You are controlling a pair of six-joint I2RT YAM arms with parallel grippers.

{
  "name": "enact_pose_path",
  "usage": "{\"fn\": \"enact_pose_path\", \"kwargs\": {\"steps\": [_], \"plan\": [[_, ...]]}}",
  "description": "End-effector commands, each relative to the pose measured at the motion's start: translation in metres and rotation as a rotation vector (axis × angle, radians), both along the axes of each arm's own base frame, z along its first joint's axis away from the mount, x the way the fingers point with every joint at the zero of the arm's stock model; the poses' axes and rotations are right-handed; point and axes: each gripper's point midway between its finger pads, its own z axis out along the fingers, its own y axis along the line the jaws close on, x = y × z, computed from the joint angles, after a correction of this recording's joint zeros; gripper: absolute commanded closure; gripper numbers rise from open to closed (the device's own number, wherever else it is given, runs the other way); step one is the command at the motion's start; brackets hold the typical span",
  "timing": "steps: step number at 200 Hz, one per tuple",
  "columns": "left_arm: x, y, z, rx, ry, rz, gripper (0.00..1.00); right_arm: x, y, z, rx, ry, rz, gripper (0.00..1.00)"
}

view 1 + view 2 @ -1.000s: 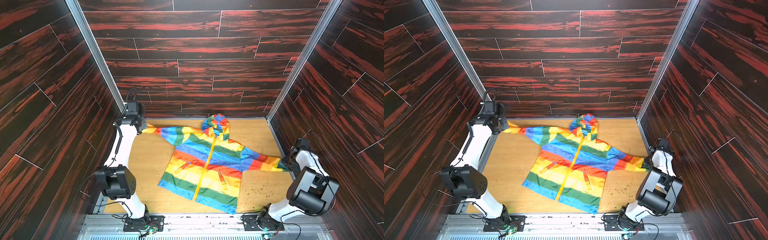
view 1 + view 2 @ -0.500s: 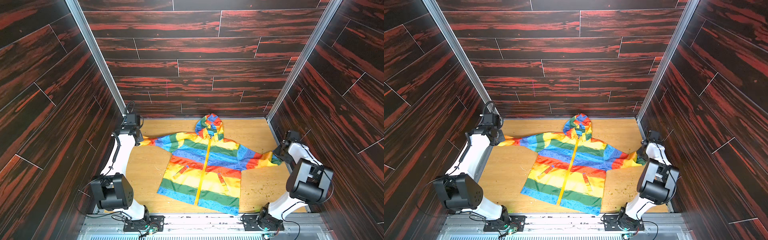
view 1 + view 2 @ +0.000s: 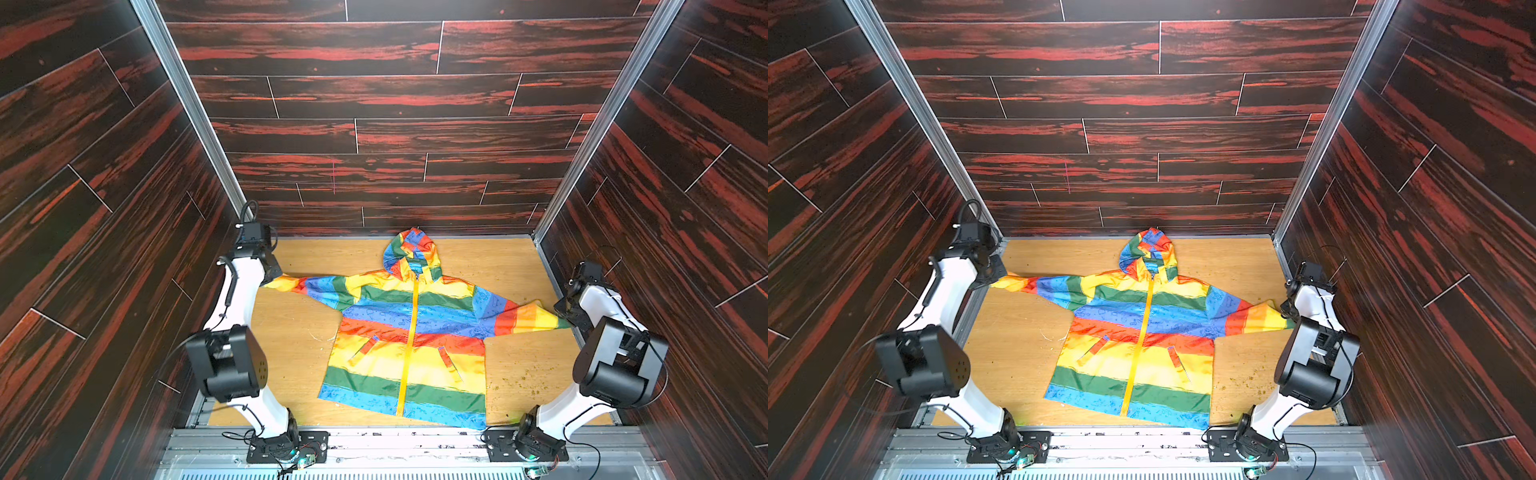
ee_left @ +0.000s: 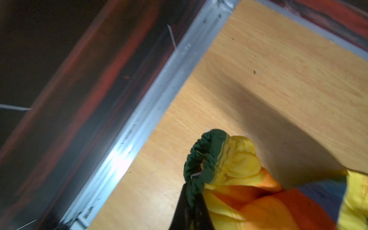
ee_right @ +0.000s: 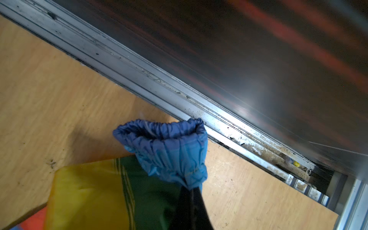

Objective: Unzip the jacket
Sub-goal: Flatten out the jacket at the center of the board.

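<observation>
Rainbow jacket (image 3: 411,332), zipped, lies flat on desk (image 3: 291,357); left pincer (image 4: 191,200) grips one sleeve cuff (image 4: 208,157), right pincer (image 5: 191,198) grips the other.

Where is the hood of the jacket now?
In both top views the hood lies at the far middle of the wooden table, close to the back wall.
</observation>
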Motion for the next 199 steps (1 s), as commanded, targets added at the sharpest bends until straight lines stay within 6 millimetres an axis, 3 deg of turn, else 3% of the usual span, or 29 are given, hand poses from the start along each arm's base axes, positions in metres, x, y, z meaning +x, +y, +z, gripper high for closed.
{"fn": "enact_pose_path", "kwargs": {"steps": [1, 45, 59, 85, 100, 109, 119, 124, 146, 156, 169, 186, 199], "plan": [[0.01, 0.001, -0.011, -0.036, 0.021, 0.016, 1.0, -0.004, -0.001, -0.001, 0.003, 0.003, -0.011, 1.0], [0.019, 0.019, -0.027, -0.056, 0.066, 0.068, 1.0, -0.006, 0.0, -0.003, 0.0, 0.009, -0.009, 1.0], [0.018, 0.033, -0.026, -0.094, 0.043, 0.128, 0.8, -0.004, 0.003, 0.001, 0.007, -0.013, 0.002, 0.97], [0.001, 0.079, 0.005, -0.143, -0.093, 0.313, 0.38, 0.006, 0.019, 0.021, -0.003, -0.088, 0.068, 0.74], [-0.005, 0.091, 0.016, -0.147, -0.154, 0.306, 0.25, 0.009, 0.031, 0.036, -0.049, -0.108, 0.1, 0.58], [-0.007, 0.092, 0.021, -0.118, -0.173, 0.276, 0.22, 0.009, 0.039, 0.045, -0.071, -0.125, 0.112, 0.49], [-0.013, 0.086, 0.012, -0.122, -0.142, 0.247, 0.17, 0.01, 0.048, 0.055, -0.089, -0.155, 0.132, 0.34], [-0.018, 0.081, 0.018, -0.121, -0.153, 0.232, 0.11, 0.011, 0.052, 0.06, -0.098, -0.171, 0.141, 0.29], [-0.028, 0.056, 0.001, -0.198, -0.121, 0.152, 0.06, 0.021, 0.075, 0.073, -0.057, -0.237, 0.223, 0.28], [-0.032, 0.039, -0.004, -0.203, -0.097, 0.098, 0.06, 0.034, 0.1, 0.08, -0.018, -0.287, 0.338, 0.3], [-0.029, 0.001, -0.008, -0.205, -0.074, -0.02, 0.11, 0.046, 0.142, 0.085, 0.014, -0.308, 0.493, 0.35], [-0.029, -0.053, -0.018, -0.176, -0.001, -0.167, 0.16, 0.05, 0.202, 0.074, 0.163, -0.3, 0.648, 0.38], [-0.039, -0.066, -0.03, -0.106, 0.077, -0.19, 0.14, 0.046, 0.24, 0.062, 0.257, -0.298, 0.738, 0.4]]}}
